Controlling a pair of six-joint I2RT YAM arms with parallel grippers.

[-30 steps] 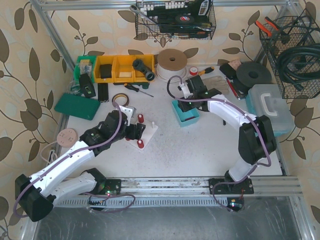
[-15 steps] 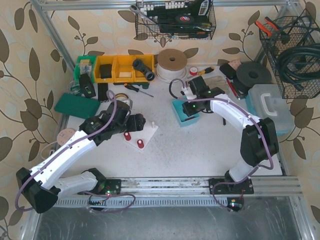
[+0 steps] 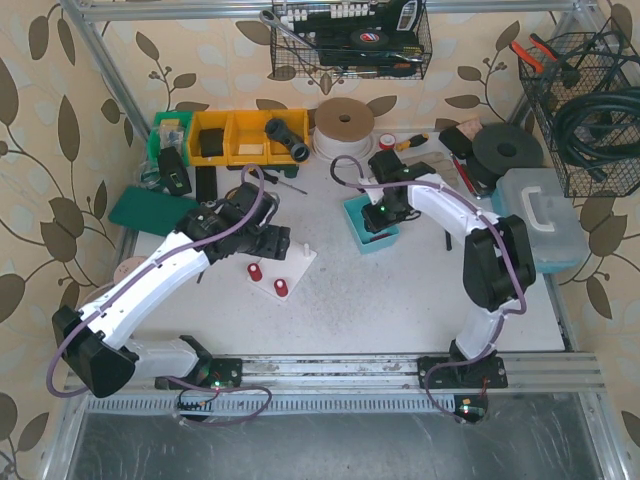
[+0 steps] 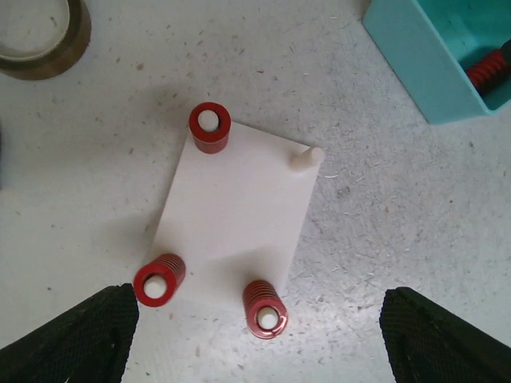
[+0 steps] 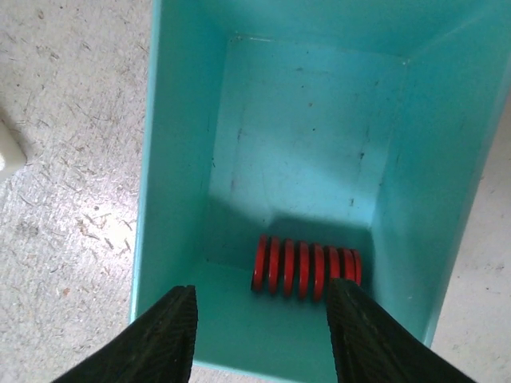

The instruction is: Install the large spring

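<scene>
Top view: left claw (image 3: 270,240) hangs over the white plate (image 3: 292,266); right claw (image 3: 385,212) sits above the teal bin (image 3: 358,238).
Left wrist: fingers (image 4: 88,335) wide apart, nothing held. Three mounted springs (image 4: 210,128) stand on pegs; one bare peg (image 4: 306,158).
Right wrist: claw narrowed, not clamped. Loose spring (image 5: 306,267) lies flat on the bin floor at the fingertips.

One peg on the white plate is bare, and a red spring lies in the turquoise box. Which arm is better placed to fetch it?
Right. The right end effector hangs over the box, the spring close to its fingers. The left end effector hovers open above the plate instead.
</scene>
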